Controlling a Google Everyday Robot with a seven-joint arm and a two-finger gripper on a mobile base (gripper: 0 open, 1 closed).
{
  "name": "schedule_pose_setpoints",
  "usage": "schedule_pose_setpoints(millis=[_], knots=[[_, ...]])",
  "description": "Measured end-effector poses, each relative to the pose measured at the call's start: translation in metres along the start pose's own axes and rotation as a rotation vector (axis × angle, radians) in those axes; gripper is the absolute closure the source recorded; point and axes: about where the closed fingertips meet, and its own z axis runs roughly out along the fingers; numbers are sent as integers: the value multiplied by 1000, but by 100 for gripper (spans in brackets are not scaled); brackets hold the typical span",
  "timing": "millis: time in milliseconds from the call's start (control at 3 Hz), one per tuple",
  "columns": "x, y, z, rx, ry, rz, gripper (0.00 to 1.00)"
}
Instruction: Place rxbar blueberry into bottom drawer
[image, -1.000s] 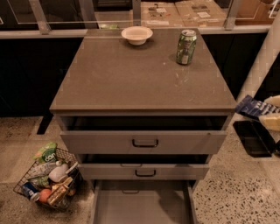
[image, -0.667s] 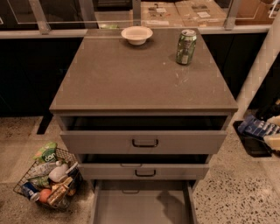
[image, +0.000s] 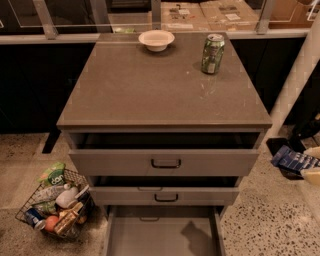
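Rxbar blueberry (image: 292, 161), one small flat bar in a dark navy-blue wrapper, hangs at the far right beside the cabinet, clamped in the gripper (image: 307, 165) poking in from the right edge. One wide grey bottom drawer (image: 145, 237) is pulled out nearest, below and well left of the bar. One wire basket (image: 21, 215) of groceries sits on the floor, left. Two upper grey drawers (image: 210, 162) with dark handles are ajar. Farther back, on the brown cabinet top (image: 150, 90): one green soda can (image: 213, 47), one white bowl (image: 156, 39).

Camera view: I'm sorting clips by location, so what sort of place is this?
Probably an office break area or kitchenette: a grey drawer cabinet with a bowl and soda can on top, and a wire basket of snacks on speckled flooring. The gripper, at the right edge, holds the rxbar blueberry.
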Motion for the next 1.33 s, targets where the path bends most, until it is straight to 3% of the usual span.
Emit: schedule_pose_setpoints(millis=[333,667,1000,1333], knots=[[14,2,33,-45,-41,6,100],[51,23,90,-164,-109,-7,100],[90,55,133,-284,-166,-42,100],[133,106,197,-348,-188,-56,100]])
